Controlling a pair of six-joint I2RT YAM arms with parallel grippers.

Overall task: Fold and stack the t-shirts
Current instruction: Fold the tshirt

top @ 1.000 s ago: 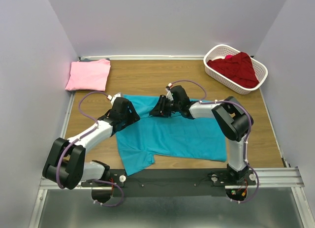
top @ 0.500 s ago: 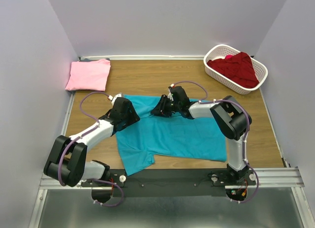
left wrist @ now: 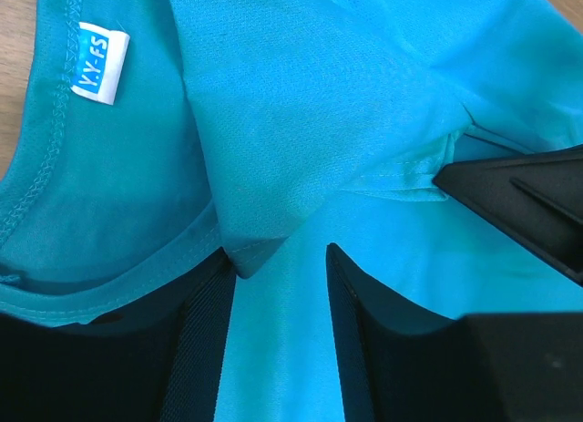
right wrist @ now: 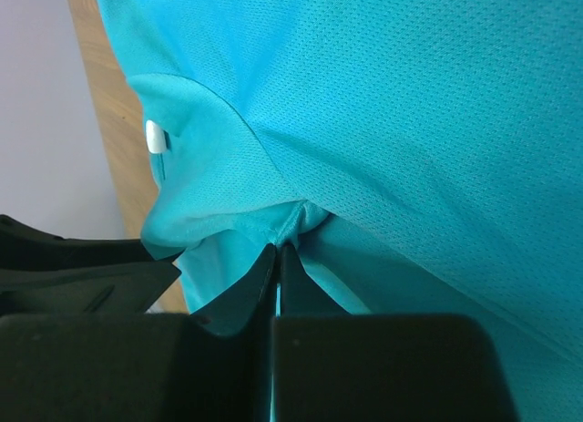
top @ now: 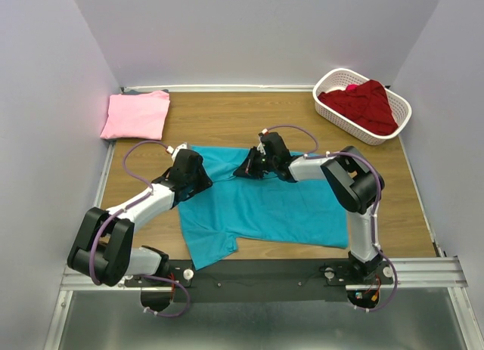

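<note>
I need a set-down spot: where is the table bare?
Bare wood: the far strip between the pink shirt and the white basket, and the right side beside the teal shirt. Crowded: the middle, where left hand and right hand sit on it.

Teal t-shirt [left wrist: 364,94] — matt mesh-knit cloth

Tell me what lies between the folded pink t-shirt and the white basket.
Nothing but bare wooden tabletop. The top view shows that stretch, from the pink t-shirt across to the white basket, uncovered.
</note>
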